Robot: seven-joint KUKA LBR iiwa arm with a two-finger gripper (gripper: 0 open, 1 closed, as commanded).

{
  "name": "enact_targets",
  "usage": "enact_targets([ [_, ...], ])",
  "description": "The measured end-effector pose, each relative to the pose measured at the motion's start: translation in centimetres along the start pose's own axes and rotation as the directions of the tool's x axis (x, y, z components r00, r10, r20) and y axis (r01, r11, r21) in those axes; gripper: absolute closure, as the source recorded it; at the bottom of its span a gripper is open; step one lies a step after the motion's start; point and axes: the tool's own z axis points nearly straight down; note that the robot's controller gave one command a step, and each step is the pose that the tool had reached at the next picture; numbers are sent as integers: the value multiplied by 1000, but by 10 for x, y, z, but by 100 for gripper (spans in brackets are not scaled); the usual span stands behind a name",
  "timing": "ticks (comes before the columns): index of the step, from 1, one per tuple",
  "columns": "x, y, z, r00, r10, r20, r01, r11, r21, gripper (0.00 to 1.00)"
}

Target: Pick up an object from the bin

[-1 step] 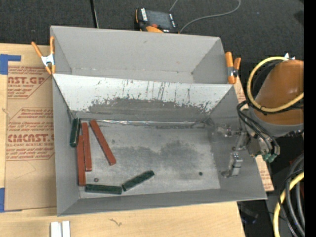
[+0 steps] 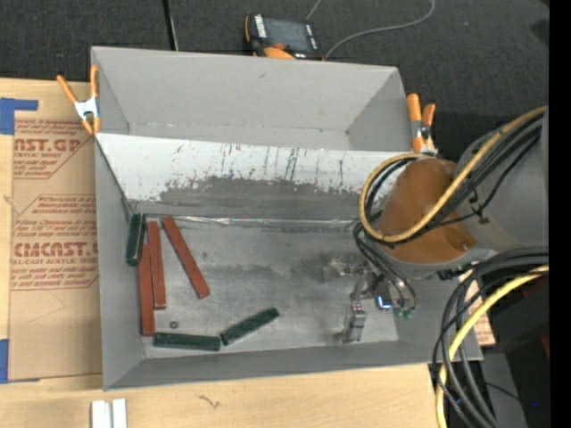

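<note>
Grey metal bin [image 2: 241, 96], rectangular, with broad sloped walls funnelling down to a flat floor. Back slope streaked and scraped, its white coating worn away in vertical scratches. Floor dull and scuffed, faintly shiny in patches.

Inside, six slim sticks, straight-edged and matte, all gathered in the left half. Hard against the left wall, a short dark green stick [image 2: 135, 239], running lengthwise along it. Just beside that, two laid side by side and touching: a long reddish-brown stick [image 2: 145, 292] and a shorter reddish-brown stick [image 2: 158, 266]. Next over, a slanted reddish-brown stick [image 2: 186, 259], top end close to the shorter one's, lower end splayed out toward the middle of the floor. Along the near wall, a level dark green stick [image 2: 186, 341], one end at the foot of the long reddish-brown stick. Just right of it, ends close together, a tilted dark green stick [image 2: 250, 325] (the closest of the lot to the gripper, though still well apart from it).

Gripper [image 2: 354, 321] low over the near right part of the floor, above bare scratched metal and away from every stick. Impossible to tell whether open or closed. Behind it, the rounded orange cover [image 2: 419, 217] on the wrist, smooth-surfaced, looped about with black and yellow cables [image 2: 379, 190].
</note>
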Motion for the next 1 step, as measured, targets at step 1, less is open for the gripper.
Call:
enact_targets([
  [1, -26, 87, -68, 1000, 9, 14, -9, 1000, -2, 0],
])
